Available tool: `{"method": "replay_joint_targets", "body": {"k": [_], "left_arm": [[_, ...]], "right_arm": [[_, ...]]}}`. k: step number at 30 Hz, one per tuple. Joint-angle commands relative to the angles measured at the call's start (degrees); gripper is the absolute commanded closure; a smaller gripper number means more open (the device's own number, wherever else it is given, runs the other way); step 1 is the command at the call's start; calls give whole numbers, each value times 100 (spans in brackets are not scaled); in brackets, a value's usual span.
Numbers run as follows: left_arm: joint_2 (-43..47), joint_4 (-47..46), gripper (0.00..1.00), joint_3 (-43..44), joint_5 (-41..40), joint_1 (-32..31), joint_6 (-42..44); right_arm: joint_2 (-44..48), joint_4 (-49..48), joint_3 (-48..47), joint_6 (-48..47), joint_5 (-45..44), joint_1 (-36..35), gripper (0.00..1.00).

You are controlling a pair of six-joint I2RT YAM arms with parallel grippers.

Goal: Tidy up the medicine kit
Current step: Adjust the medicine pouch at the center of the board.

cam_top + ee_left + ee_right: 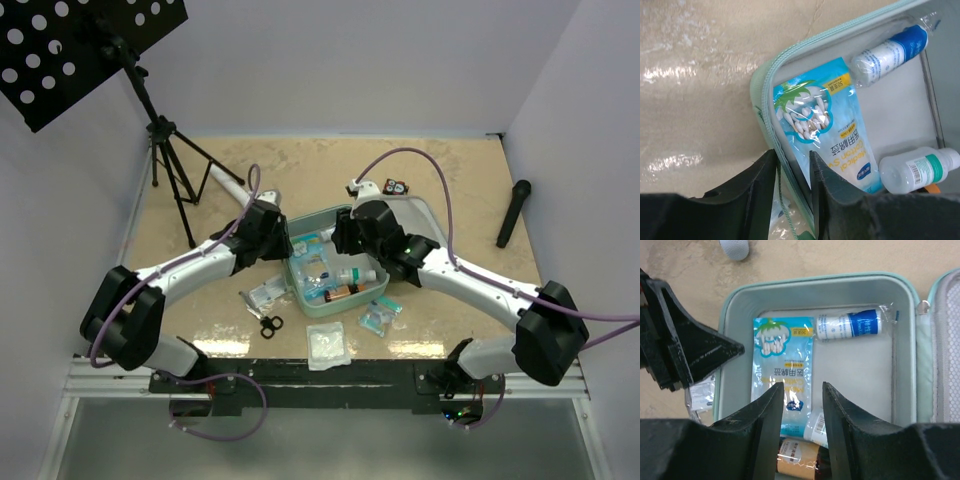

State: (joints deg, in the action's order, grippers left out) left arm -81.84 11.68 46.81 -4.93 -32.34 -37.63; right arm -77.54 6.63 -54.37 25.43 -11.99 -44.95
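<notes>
The mint-green medicine kit lies open mid-table, its lid folded out to the right. Inside are a blue cotton-swab packet, a white bottle with a blue cap, a green-labelled bottle and an amber bottle. My left gripper straddles the kit's left zip wall, one finger outside and one inside, with a gap still showing beside the wall. My right gripper hovers open over the kit's near inside, above the swab packet, holding nothing.
Loose on the table near the kit are clear packets, black scissors, a white gauze packet and teal packets. A black-and-red gadget, a black cylinder, a white-and-grey cylinder and a tripod stand further back.
</notes>
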Motion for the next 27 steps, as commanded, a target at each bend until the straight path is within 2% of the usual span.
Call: {"method": "replay_joint_targets", "body": {"k": [1, 10, 17, 19, 21, 27], "left_arm": [[-323, -254, 64, 723, -192, 8, 466], [-1140, -166, 64, 1497, -447, 140, 730], [-1536, -193, 68, 1832, -430, 289, 792], [-1458, -158, 65, 1858, -482, 324, 775], [-1265, -105, 57, 1858, -474, 368, 757], [-132, 298, 43, 1455, -868, 386, 670]], "right_arm": [[195, -30, 111, -126, -76, 4, 59], [248, -83, 225, -143, 21, 4, 59], [292, -57, 243, -144, 47, 4, 59], [309, -22, 216, -152, 56, 4, 59], [344, 31, 164, -144, 82, 4, 59], [485, 136, 93, -170, 56, 4, 59]]}}
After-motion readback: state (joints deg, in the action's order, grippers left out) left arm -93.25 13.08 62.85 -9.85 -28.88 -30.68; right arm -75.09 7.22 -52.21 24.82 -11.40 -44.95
